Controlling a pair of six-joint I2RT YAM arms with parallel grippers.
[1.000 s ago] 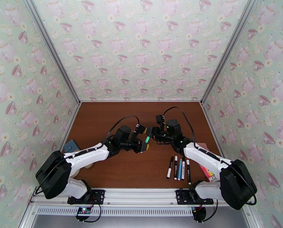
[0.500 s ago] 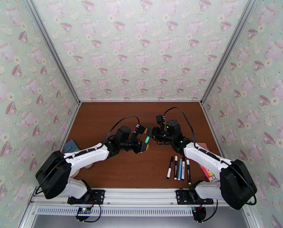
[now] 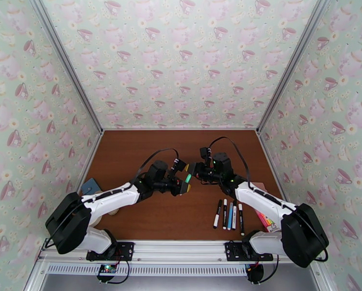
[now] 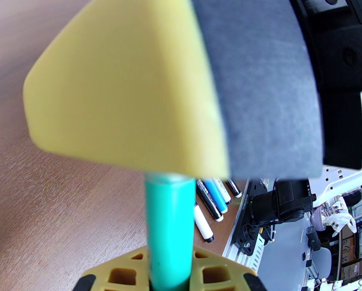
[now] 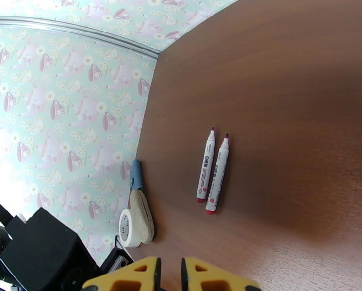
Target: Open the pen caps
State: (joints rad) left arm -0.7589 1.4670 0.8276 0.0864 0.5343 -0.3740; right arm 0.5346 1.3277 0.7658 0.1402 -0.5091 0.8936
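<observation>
Left wrist view showed the left gripper (image 4: 169,275) pinching a green pen (image 4: 170,224), beyond and left of the pen row (image 3: 229,214). Pressed together over its hidden cap, the right gripper (image 5: 170,272) might slip off a shallow hold.

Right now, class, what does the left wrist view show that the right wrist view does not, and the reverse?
Left wrist view: a green pen clamped in the left tool, its far end hidden behind a large yellow pad, and a row of pens near the edge of the brown table. Right wrist view: the shut right tool, two white pens lying side by side, a tape roll by the wallpapered wall. Both: the table and each tool's yellow fingertips.
</observation>
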